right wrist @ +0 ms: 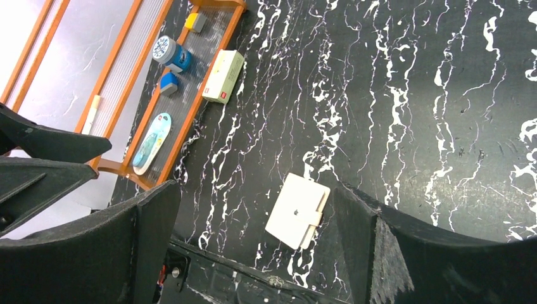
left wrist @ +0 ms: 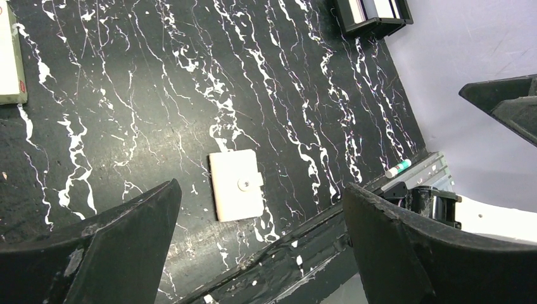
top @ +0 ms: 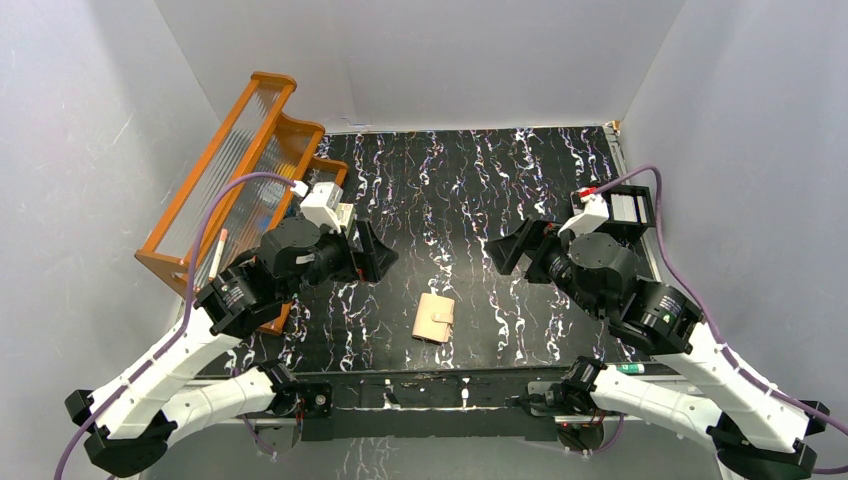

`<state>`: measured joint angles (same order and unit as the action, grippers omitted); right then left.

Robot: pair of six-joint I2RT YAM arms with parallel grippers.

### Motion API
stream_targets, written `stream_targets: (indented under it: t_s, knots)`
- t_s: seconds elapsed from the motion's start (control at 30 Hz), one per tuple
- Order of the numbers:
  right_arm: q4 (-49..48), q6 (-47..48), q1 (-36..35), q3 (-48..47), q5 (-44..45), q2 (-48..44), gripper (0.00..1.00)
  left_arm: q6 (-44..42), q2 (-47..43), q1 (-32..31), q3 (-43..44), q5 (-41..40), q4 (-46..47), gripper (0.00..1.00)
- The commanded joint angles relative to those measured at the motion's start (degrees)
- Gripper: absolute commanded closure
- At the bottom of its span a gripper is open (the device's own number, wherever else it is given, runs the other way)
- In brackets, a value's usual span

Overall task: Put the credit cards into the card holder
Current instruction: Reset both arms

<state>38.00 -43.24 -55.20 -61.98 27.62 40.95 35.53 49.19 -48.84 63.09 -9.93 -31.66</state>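
Top external view has the left pincer (top: 375,252) and the right pincer (top: 505,252) facing each other above the black marbled table (top: 450,180), both released with their jaws spread wide and nothing between them. The card holder (top: 434,319) lies flat on the table, below the gap that separates the two pincers and nearer the arm bases than either one, touching neither. Seen from the left wrist, the left pincer (left wrist: 259,183) hangs over the card holder (left wrist: 236,185), which shows between the two dark fingers (left wrist: 120,234); it is folded closed, its tab brought across one edge and snapped down. From the right wrist, the right pincer (right wrist: 256,185) frames the same card holder (right wrist: 297,210) just inside its right-hand finger, again well clear of the pads. A black tray (top: 647,212) sits just behind the right pincer's wrist, at the table's edge by the wall; the pale slabs standing in it (left wrist: 385,6) may be the credit cards, though they are too small and cropped to be sure. Beyond the left pincer, an orange rack (right wrist: 190,107) leans along the wall with small blue objects on its shelf, and a white box (right wrist: 223,76) with a red mark lies on the table just beside that rack.
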Motion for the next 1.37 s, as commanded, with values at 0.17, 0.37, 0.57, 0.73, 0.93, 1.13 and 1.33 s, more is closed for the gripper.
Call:
stream_targets:
  t_s: [0.17,0.37,0.57,0.73,0.93,1.13,1.33]
  knots:
    - [-1.9,-0.8,-0.1,0.8,3.6,-1.6,0.02,-1.3,-0.3,-0.1,0.5,-1.8,1.3,0.01]
    - [-0.8,-1.3,-0.1,1.0,4.4,-2.1,0.02,-3.5,-1.2,-0.1,-0.6,-3.0,2.9,0.01]
    - [-1.0,-1.7,-0.1,1.4,4.6,-2.7,0.02,-1.6,-0.6,-0.1,-1.5,-2.4,3.1,0.01]
    - [-0.6,-1.8,-0.1,1.8,4.7,-3.0,0.02,-1.4,-0.4,-0.1,-1.6,-1.8,3.9,0.01]
    - [-1.1,0.0,-0.1,1.2,2.4,-2.7,0.02,-3.1,-0.8,-0.1,-0.3,-2.2,5.1,0.01]
    - [-1.7,1.0,-0.2,-2.2,1.6,-1.5,0.02,-4.7,0.2,-0.1,4.6,-2.9,5.3,0.01]
    - [-1.2,1.1,-0.1,-3.3,2.0,-1.1,0.02,-6.2,0.1,-0.1,4.6,-3.7,5.4,0.02]
